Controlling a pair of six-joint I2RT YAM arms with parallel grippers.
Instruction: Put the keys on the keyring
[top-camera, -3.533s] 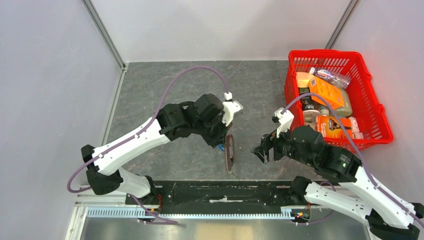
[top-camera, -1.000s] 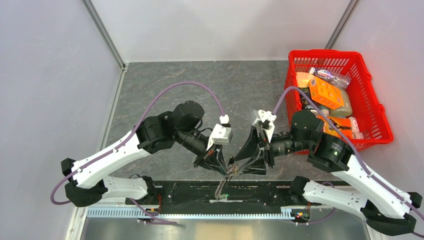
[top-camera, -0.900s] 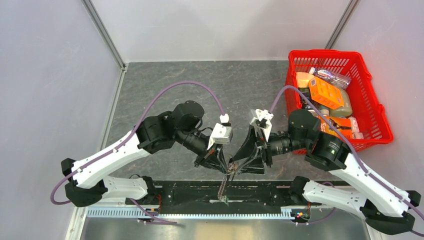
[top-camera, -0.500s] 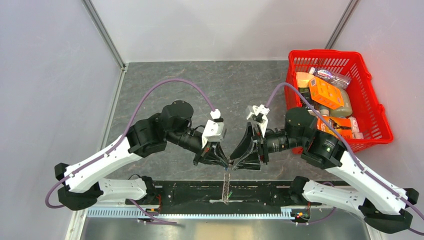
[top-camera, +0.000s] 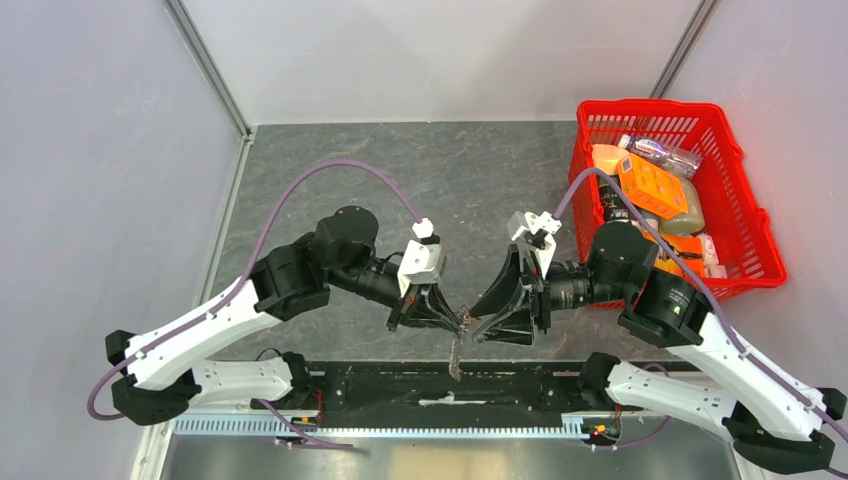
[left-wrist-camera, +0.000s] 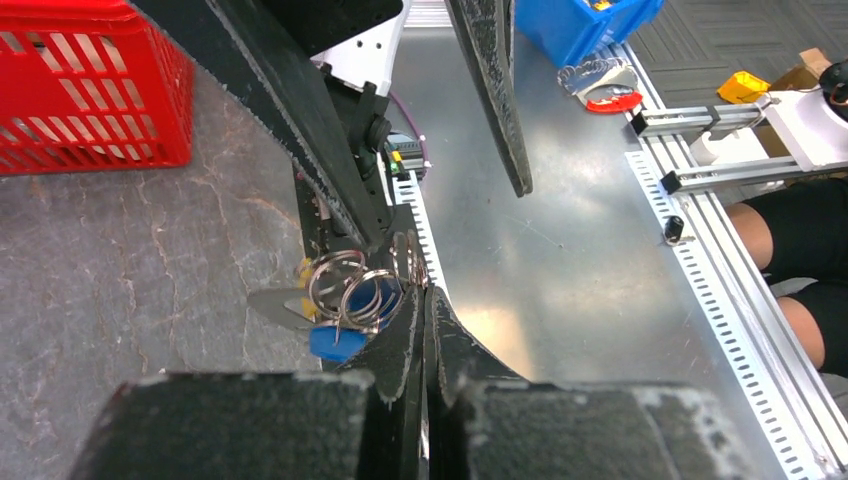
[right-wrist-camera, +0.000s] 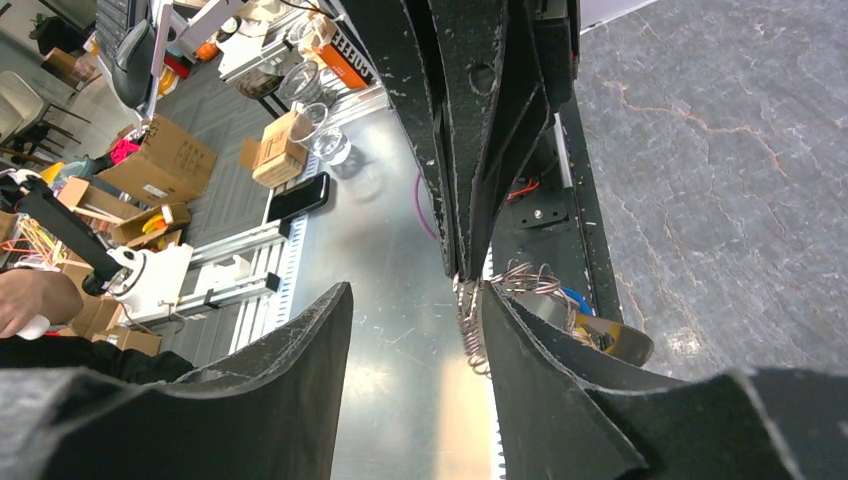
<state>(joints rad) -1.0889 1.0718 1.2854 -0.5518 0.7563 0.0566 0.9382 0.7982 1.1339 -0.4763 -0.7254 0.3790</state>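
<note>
Below, grey stone-patterned tabletop (top-camera: 480, 180), pale walls (top-camera: 100, 150)

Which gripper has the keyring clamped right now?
The left gripper: jaws shut on the keyring; the right gripper stands open beside it.

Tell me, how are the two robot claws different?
The left claw is shut; the right claw is open. The left claw pinches the keyring; the right claw grips nothing. Both are black and point at each other.
</note>
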